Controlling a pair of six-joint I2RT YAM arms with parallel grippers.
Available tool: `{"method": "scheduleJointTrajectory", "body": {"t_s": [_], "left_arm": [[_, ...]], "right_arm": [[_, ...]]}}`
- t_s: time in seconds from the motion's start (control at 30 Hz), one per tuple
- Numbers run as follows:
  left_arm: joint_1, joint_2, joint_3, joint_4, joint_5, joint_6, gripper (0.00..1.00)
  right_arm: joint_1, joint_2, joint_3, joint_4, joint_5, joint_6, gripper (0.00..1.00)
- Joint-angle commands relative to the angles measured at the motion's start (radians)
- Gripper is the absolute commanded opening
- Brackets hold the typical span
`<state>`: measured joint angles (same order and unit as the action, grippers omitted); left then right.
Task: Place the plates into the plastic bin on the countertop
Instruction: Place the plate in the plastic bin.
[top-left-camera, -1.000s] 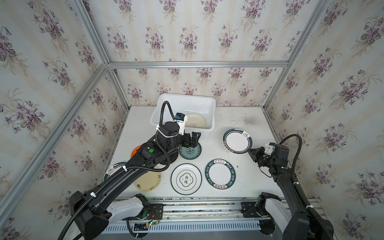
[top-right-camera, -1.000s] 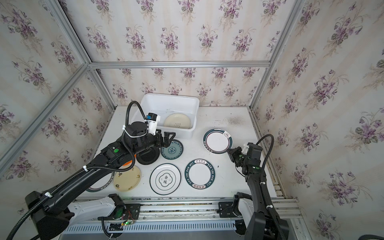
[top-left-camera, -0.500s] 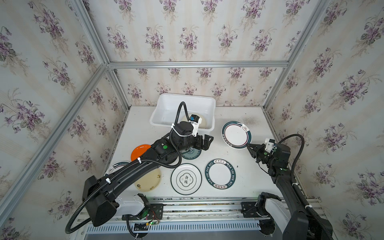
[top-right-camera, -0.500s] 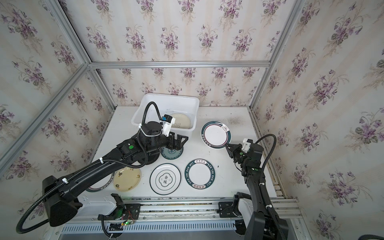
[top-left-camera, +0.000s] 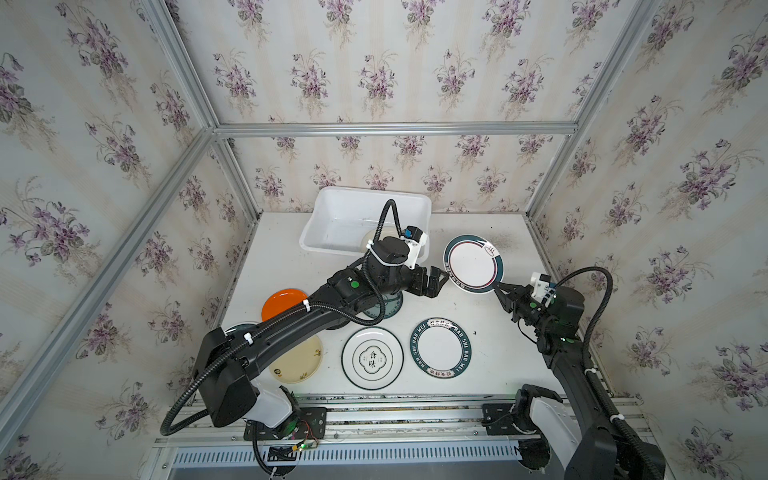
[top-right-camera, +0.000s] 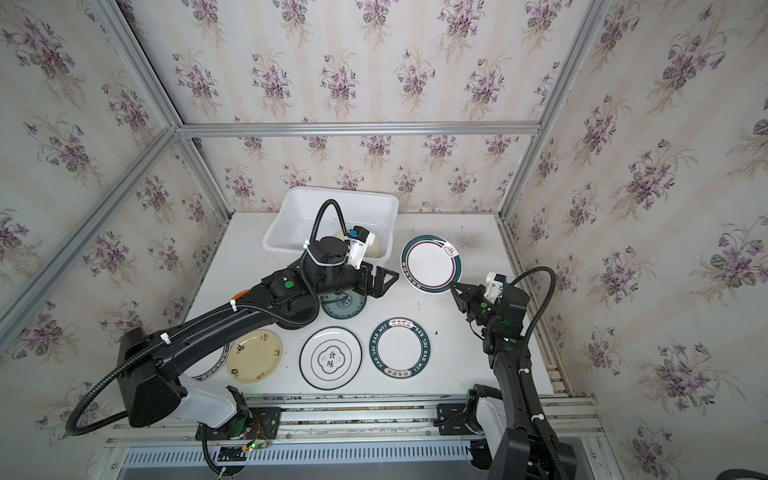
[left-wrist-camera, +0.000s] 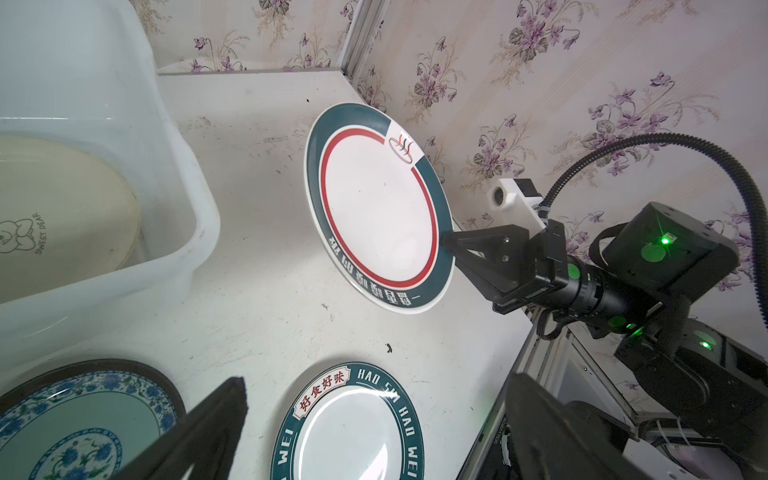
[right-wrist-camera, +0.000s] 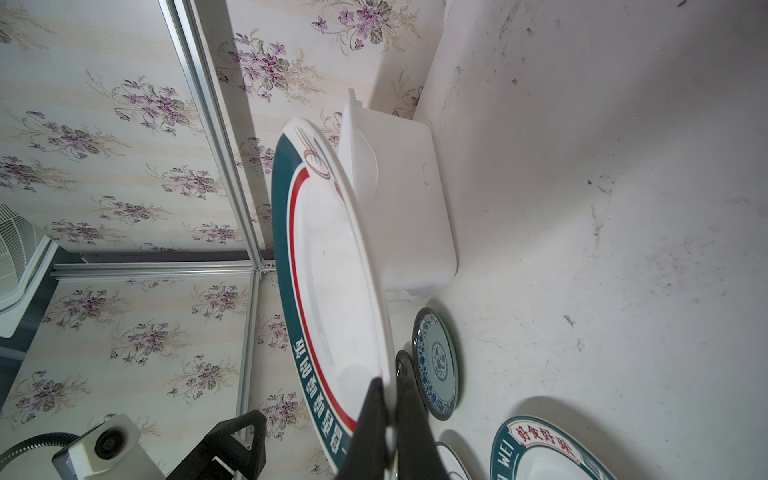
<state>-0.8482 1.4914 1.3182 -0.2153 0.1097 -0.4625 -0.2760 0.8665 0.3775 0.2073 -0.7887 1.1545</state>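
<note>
Teal-rimmed plate (top-left-camera: 473, 264) hangs tilted above the worktop (top-left-camera: 498, 357) near the plastic bin (top-left-camera: 365, 191), pinched at its rim by my right end effector (top-left-camera: 497, 286). My left end effector (top-left-camera: 434, 282) gapes wide beside its opposite edge. Next, I judge, it must clear the bin's rim.

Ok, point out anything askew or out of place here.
The red-ringed teal plate is off the countertop and tilted, pinched only at its rim by the right pincer. The left pincer is open beside it, not touching.
</note>
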Motion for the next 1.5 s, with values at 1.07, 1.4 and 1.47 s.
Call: {"method": "scheduleJointTrajectory", "body": {"t_s": [1.07,1.4,1.47], "left_arm": [[-0.008,0.212,0.145,0.094,0.081,-0.088,0.81],[-0.008,0.242,0.166,0.103,0.105,-0.102,0.63],[-0.008,0.241,0.164,0.105,0.105,-0.102,0.61]], "right_arm": [[0.001,0.033,0.008,0.132,-0.089,0.000,0.00],[0.001,0.028,0.006,0.137,-0.107,-0.004,0.00],[0.001,0.028,0.006,0.138,-0.107,-0.004,0.00]]}}
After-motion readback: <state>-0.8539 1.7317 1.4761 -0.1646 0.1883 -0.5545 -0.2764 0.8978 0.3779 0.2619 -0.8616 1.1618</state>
